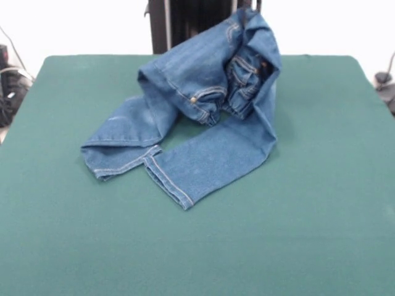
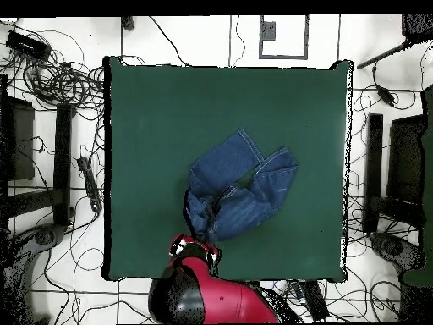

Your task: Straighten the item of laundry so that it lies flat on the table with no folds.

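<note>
The item of laundry (image 1: 203, 132) is a small pair of blue denim jeans, bunched up on the green table (image 1: 308, 216). Its crotch is pulled up off the cloth to a peak at the top edge of the front view, where my gripper (image 1: 249, 7) holds it, mostly hidden by the denim. Both legs trail down and lie on the table, their hems toward the near left and crossing each other. From overhead, the jeans (image 2: 241, 188) lie just beyond my gripper (image 2: 197, 246), near the table (image 2: 169, 110) edge on the robot's side.
The red arm (image 2: 211, 296) reaches over the table's bottom edge in the overhead view. Cables and dark equipment (image 2: 51, 85) lie on the floor around the table. Bare green cloth surrounds the jeans on all sides.
</note>
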Controlling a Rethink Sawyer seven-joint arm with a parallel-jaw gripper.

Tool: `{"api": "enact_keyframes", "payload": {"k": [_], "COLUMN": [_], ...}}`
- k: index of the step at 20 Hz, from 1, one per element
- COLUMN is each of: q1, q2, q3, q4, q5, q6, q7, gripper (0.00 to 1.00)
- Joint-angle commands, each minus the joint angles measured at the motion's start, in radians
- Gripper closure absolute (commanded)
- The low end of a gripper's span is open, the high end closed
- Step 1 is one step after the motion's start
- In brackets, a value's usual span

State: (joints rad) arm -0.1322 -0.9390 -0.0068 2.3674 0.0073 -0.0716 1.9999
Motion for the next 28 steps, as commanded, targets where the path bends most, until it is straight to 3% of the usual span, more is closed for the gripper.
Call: {"api": "enact_keyframes", "payload": {"k": [1, 4, 7, 13, 16, 23, 28], "q1": [0.035, 0.040, 0.096, 0.112, 0.114, 0.093, 0.065], "q2": [0.095, 0.089, 0.051, 0.029, 0.013, -0.082, -0.127], "q3": [0.009, -0.005, -0.075, -0.131, -0.152, -0.175, -0.138], "q4": [0.032, 0.009, -0.061, -0.210, -0.315, -0.604, -0.663], "q5": [0.118, 0.120, 0.160, 0.165, 0.135, 0.001, -0.039], "q6": [-0.055, -0.013, 0.116, 0.306, 0.455, 0.944, 1.064], "q7": [0.295, 0.261, 0.210, 0.145, 0.119, 0.025, -0.001], "gripper": [0.00, 0.00, 0.00, 0.00, 0.00, 0.00, 0.00]}}
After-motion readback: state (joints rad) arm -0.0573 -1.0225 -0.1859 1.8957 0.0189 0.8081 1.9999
